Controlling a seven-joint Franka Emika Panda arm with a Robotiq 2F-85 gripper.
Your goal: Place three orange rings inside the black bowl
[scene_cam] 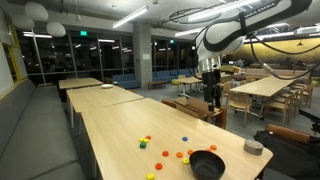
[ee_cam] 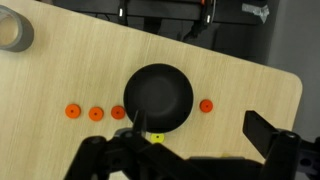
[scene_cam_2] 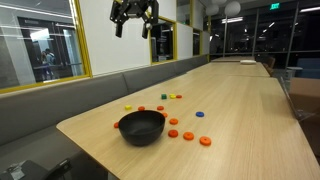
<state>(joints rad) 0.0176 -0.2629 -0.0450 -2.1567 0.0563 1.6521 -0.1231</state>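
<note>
**Gripper** [scene_cam_2: 135,27]: found at the top of the frame in an exterior view, high above the table [scene_cam_2: 250,100]. The jaws are spread wide and nothing is held between them. The height is judged to keep the whole layout in view before a descent.

**Black bowl** [ee_cam: 158,97]: set at the centre of the wrist view and low in both exterior views, close to the table's end. No ring is seen inside it.

**Orange rings** [ee_cam: 96,113]: three are laid flat in a row left of the bowl in the wrist view, and the last is just beside its rim. A fourth ring [ee_cam: 206,105] is laid just right of the bowl. The task is judged not yet begun.

**Grey container** [ee_cam: 12,32]: upper left of the wrist view, well apart from the bowl.

**Edges and room**: the table's edge is seen at the right of the wrist view, near the fourth ring. Bare wood is left above the row, so a straight descent is judged unobstructed. Little finger room is expected on the bowl side of the ring beside the rim
</note>
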